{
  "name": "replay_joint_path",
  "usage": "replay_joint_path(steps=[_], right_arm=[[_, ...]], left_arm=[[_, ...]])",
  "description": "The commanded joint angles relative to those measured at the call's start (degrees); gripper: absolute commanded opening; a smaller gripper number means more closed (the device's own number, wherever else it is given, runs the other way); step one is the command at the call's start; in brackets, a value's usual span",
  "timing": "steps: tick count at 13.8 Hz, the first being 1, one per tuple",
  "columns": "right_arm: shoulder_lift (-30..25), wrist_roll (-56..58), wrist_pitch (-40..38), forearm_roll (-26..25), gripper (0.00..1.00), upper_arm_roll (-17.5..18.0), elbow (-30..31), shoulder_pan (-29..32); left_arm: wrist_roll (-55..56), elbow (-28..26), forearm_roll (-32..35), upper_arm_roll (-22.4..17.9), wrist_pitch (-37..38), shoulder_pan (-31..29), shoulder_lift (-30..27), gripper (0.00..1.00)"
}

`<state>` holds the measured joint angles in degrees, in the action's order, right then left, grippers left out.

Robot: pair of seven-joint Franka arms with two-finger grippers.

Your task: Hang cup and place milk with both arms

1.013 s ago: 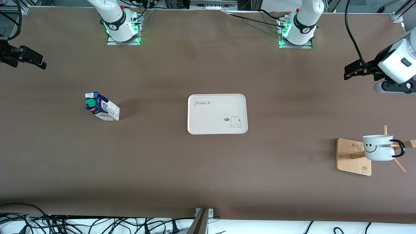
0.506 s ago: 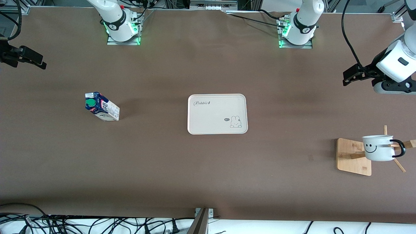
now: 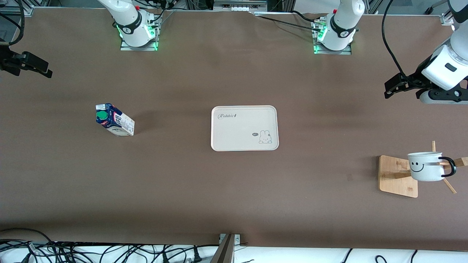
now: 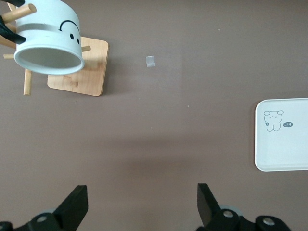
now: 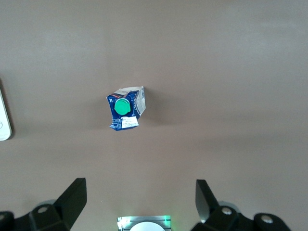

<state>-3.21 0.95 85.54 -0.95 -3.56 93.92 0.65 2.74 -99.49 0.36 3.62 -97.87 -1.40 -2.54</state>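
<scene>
Wrist views: left gripper (image 4: pixel 139 204) jaws wide apart, empty; right gripper (image 5: pixel 139 202) likewise, above milk (image 5: pixel 126 114).

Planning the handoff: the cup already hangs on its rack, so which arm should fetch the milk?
The right arm: its open right gripper hovers at the milk's end, while the left gripper hovers near the cup.

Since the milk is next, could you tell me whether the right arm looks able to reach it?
Probably yes: the right hand hangs open above the upright milk, which stands alone on bare table, nothing crowding it.
</scene>
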Motion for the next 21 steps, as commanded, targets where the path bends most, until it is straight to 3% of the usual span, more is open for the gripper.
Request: replay_joint_path(steps=[1,4,6,8,12,21], right_arm=[[0.57,-0.07,-1.07,0.59,1.00,0.22,-1.37,0.50],[0.57,-0.07,-0.98,0.51,1.00,0.22,-1.37,0.50],[0.57,-0.07,-0.98,0.51,1.00,0.22,-1.37,0.50],[0.57,-0.07,-0.98,0.51,1.00,0.22,-1.37,0.50],[0.57,-0.07,-0.98,0.51,1.00,0.22,-1.37,0.50],[0.57,-0.16,-1.07,0.33,1.00,0.31,-1.37,0.41]], left_arm=[[-0.89,-1.85,-0.46,-0.19,-3.29,-0.45,-1.77,1.00],[-2.48,0.78,2.96,0.86,-0.51,0.43,-1.68,1.00],[1.10,2.45,6.90,4.18,5.29,0.35,-2.12,1.00],[4.81,5.44,3.79,3.50,10.48,-0.45,-1.95,1.00],[3.94,5.98,-2.99,2.18,10.50,-1.85,-2.03,1.00],[3.76,5.98,-2.91,3.06,10.41,-1.76,-1.94,1.00]])
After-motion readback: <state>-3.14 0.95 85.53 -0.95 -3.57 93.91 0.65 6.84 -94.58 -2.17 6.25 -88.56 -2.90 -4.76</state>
